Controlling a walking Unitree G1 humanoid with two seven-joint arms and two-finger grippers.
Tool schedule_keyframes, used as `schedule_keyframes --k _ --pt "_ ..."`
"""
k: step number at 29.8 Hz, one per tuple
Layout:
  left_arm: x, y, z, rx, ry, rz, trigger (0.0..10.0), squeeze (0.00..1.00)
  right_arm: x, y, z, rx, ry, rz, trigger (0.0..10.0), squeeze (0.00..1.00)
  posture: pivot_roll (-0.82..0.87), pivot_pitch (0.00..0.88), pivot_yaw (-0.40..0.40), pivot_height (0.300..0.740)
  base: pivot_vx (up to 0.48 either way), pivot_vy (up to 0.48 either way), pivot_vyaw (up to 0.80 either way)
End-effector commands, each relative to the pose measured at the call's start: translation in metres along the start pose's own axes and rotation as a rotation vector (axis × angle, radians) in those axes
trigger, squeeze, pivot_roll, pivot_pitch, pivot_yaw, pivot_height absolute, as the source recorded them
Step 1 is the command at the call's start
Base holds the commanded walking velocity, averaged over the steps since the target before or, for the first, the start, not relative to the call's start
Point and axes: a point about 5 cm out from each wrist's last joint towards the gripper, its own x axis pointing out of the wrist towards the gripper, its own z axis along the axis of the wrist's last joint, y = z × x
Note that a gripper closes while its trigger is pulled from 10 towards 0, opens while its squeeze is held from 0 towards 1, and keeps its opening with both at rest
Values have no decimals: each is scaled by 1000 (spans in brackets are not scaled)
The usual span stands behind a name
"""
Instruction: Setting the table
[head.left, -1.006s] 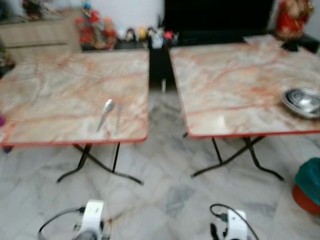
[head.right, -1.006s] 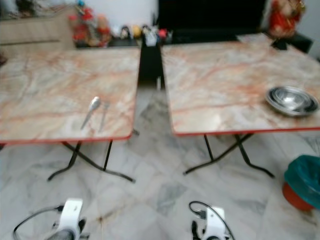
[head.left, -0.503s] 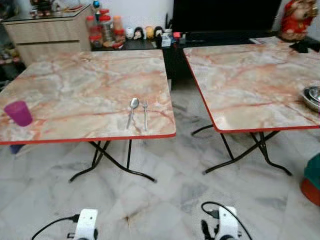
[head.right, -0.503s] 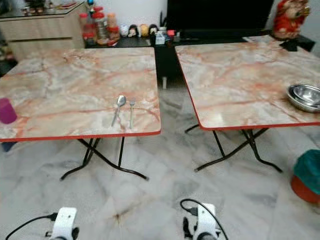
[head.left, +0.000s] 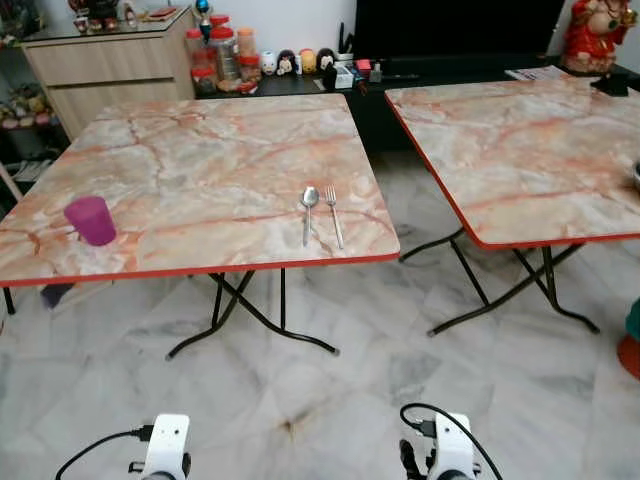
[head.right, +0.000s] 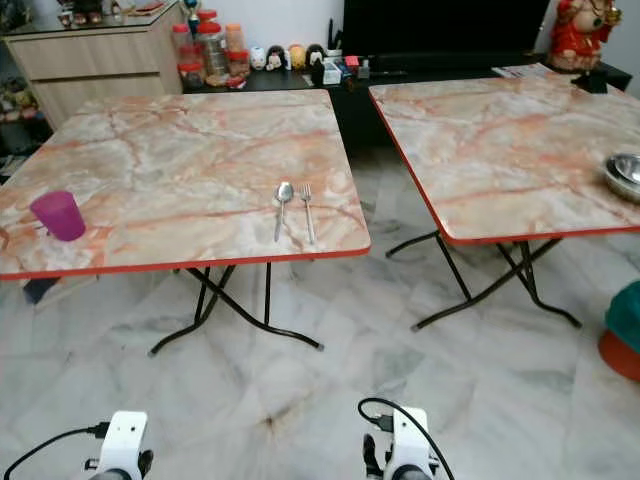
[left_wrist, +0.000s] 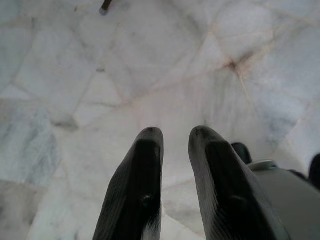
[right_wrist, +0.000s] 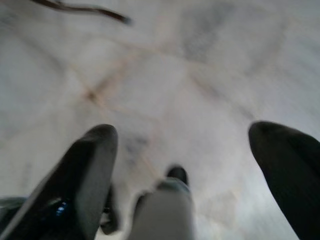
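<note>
Two folding tables with marbled tops and red edging stand side by side on the pale marble floor (head.left: 330, 390), a gap between them; on the left table (head.left: 200, 170) a spoon (head.left: 309, 207) and a fork (head.left: 334, 212) lie next to each other near the front edge, towards the right corner, handles pointing at the edge; a purple cup (head.left: 91, 220) stands upright near the same table's left side, well apart from the cutlery; on the right table (head.right: 500, 140) a steel bowl (head.right: 624, 176) sits at the far right, cut off by the picture's border; behind the tables runs a wooden cabinet (head.left: 110, 60) with jars and small figures beside it, and a dark low unit; both arms hang low over the floor, holding nothing; the left gripper (left_wrist: 174, 137) has its two black fingers close together with only a narrow slit between the tips; the right gripper (right_wrist: 192, 137) has its fingers spread wide apart; a teal and orange object (head.right: 625, 340) stands on the floor at the far right.
</note>
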Motion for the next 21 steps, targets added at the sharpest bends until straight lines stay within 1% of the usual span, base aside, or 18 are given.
schedule_keyframes --k 1,9,14,17,21 --pt "-1 8 -3 -6 16 23 10000 0 2 4 7 20 -22 2 10000 0 22 0 36 707 0 368 0" --pt "-1 6 -2 -8 14 20 10000 0 2 4 7 26 -21 0 10000 0 27 17 37 707 0 360 0" --pt "0 6 1 7 4 25 10000 0 1 6 4 28 -17 5 10000 0 30 22 38 707 0 0 0" --pt "0 5 3 -27 -19 26 10000 0 2 9 6 15 -27 22 10000 0 30 25 38 707 0 0 0" --pt "1 5 12 -59 -83 43 10000 0 3 15 14 -24 -64 57 10000 0 25 35 40 707 0 0 0"
